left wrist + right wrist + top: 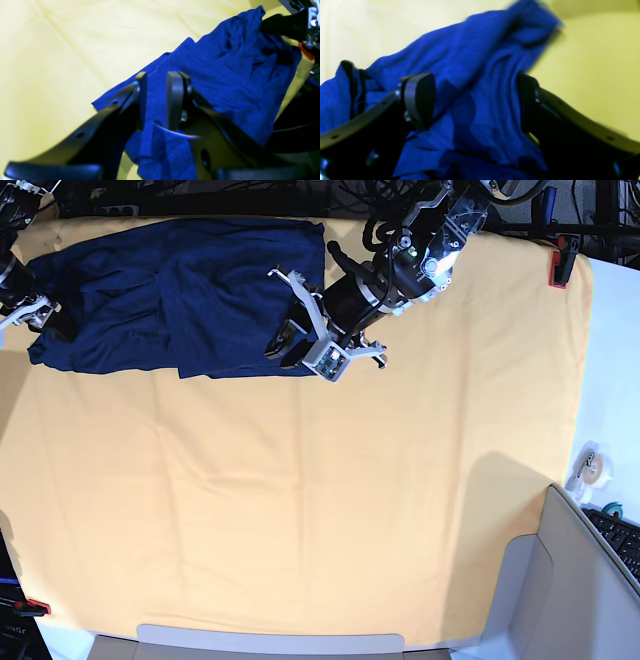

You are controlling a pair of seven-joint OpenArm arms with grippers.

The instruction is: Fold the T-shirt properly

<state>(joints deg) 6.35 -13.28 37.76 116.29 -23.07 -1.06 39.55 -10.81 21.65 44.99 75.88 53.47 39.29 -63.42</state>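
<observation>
Lying along the far edge of the counter (400, 510), the T-shirt (170, 295) has its long axis left-right. Left pincer (157, 100) is partly open over its near hem, holding nothing I can confirm. Right pincer (475, 102) shows a wide gap astride cloth at the other end; grip unclear. Yellow-orange cloth covers the surface.

Shirt (180, 300) spread on cloth (320, 510) over worktop. Left jaws above shirt edge, no fabric between them. Right jaws at opposite shirt end, fabric bunched between.
</observation>
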